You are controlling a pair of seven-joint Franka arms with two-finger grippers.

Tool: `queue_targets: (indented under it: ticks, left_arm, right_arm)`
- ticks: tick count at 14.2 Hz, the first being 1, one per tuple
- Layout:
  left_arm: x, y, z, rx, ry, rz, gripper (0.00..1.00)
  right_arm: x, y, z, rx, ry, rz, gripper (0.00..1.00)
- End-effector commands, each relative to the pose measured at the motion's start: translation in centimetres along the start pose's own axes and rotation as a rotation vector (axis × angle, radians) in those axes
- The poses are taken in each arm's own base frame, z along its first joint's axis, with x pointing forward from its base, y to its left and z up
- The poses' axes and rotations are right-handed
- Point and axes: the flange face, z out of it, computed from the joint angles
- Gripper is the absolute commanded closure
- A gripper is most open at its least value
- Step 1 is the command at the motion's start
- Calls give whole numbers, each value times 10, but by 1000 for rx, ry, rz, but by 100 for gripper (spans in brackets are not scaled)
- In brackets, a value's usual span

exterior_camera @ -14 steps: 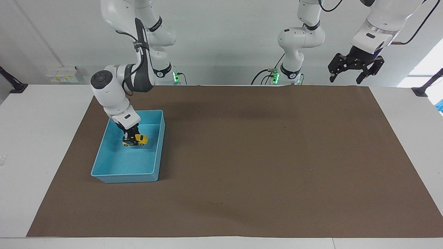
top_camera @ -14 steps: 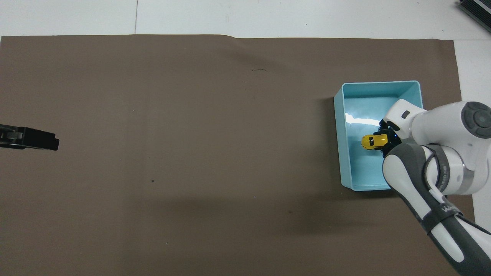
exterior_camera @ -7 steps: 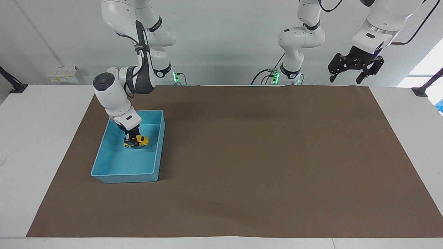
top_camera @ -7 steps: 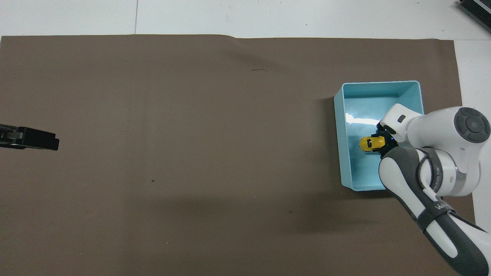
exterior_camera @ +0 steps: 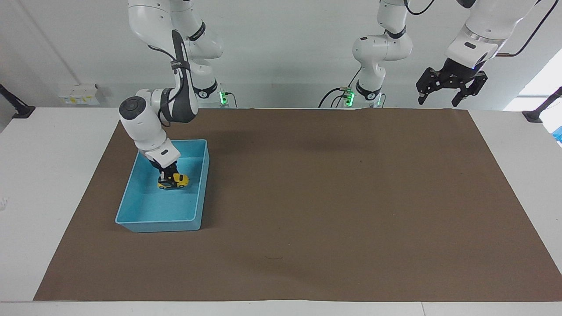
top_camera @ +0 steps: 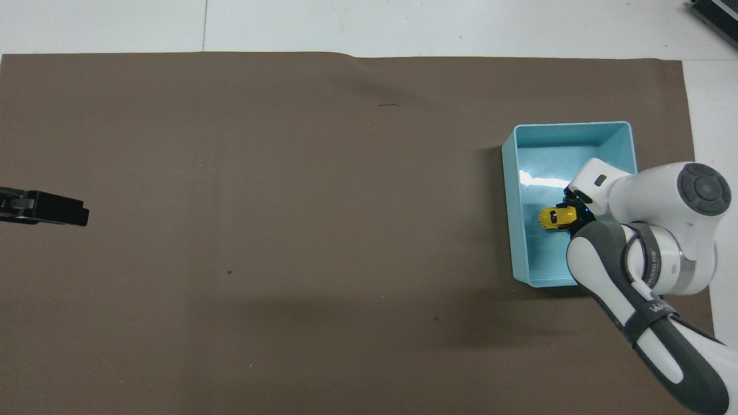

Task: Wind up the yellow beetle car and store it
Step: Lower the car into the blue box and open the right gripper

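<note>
The yellow beetle car [exterior_camera: 175, 180] was a tiny round toy, shiny yellow with dark windows and small black wheels. It sat low inside the blue tray [exterior_camera: 131, 213], near the middle of the tray floor. The tray was a smooth plastic box with straight walls and rounded corners, and its floor shone a little in the light. It stood on a big flat brown mat [exterior_camera: 329, 197] that covered most of the white desk [exterior_camera: 52, 175], at the right arm's end.

The right end effector [exterior_camera: 166, 174] reached down into the tray, and its black fingers were closed on the back part of the car. The right arm was white and grey with round joints, and in the overhead view it covered part of the tray's nearer corner.

The left end effector [exterior_camera: 451, 92] waited high in the air over the middle of the mat's edge at the left arm's end, with its black fingers spread wide. In the overhead view only its dark tip [top_camera: 49, 207] showed.

A white box [exterior_camera: 79, 94] sat by the wall, and small green lights [exterior_camera: 223, 97] glowed at the arm bases.

Compared with a second before, the car had gone a little lower in the tray, and the right arm's elbow had sunk a bit. The left arm had stayed put.
</note>
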Motion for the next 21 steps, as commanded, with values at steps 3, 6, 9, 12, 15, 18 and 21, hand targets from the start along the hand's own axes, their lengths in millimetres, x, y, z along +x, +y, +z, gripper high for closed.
queue_targets:
  ticks: [3,6,9,12,15,18,21]
  left_arm:
    - [-4,-3,-6,-14,-3,-2,0]
    - [-4,-3,-6,-14,-3,-2,0]
    - [-4,-3,-6,-14,-3,-2,0]
    - [-4,-3,-6,-14,-3,-2,0]
    - [-4,-3,-6,-14,-3,-2,0]
    - [-4,-3,-6,-14,-3,-2,0]
    - [-4,-3,-6,-14,-3,-2,0]
  right_arm:
    - [-5,-1,1,-12,1,-11,38]
    - [-6,1,0,-3,12,7,0]
    - [-1,7,-9,8,14,12,0]
    - [0,13,-22,21,16,31,0]
    - [-2,18,-40,25,17,35,0]
    - [-1,32,-73,27,19,31,0]
    - [-1,36,-90,41,20,79,0]
